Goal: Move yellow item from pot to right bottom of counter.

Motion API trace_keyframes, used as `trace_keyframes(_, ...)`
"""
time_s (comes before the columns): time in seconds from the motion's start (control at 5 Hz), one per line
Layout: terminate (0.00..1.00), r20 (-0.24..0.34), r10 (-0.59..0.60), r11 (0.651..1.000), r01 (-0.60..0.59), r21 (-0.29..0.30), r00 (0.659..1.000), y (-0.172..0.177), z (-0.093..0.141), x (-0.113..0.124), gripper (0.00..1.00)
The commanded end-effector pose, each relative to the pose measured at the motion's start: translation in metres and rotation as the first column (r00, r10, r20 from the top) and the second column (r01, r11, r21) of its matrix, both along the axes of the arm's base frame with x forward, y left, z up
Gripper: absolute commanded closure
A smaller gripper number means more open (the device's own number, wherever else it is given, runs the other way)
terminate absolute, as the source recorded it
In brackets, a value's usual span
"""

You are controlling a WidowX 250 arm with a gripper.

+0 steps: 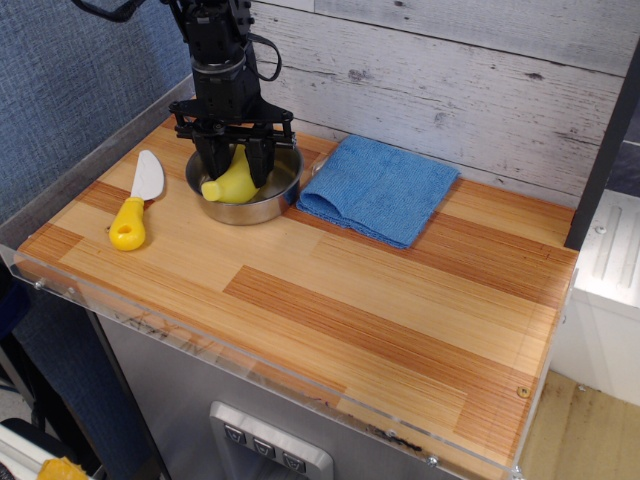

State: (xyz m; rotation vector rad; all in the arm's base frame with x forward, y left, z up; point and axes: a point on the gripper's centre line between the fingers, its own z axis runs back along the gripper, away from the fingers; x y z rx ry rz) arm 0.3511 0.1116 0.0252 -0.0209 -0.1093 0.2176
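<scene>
The yellow toy banana (226,185) lies in the shiny steel pot (268,205) at the back left of the striped wooden counter (350,300). My black gripper (238,176) reaches straight down into the pot. Its two fingers stand on either side of the banana's upper part and press against it. The banana's knobbed end sticks out to the lower left and still rests in the pot.
A yellow-handled knife with a white blade (135,205) lies left of the pot. A folded blue cloth (380,187) lies just right of the pot. A clear acrylic edge runs along the counter's front. A grey plank wall stands behind.
</scene>
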Motion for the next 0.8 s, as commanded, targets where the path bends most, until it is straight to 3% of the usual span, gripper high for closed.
trace_keyframes(0.0,0.0,0.105,-0.001,1.0,0.001,0.006,0.994,0.003,0.04,0.002,1.0)
trace_keyframes(0.6,0.0,0.21,-0.055,0.998,0.051,0.023,0.976,-0.014,0.113,0.003,1.0)
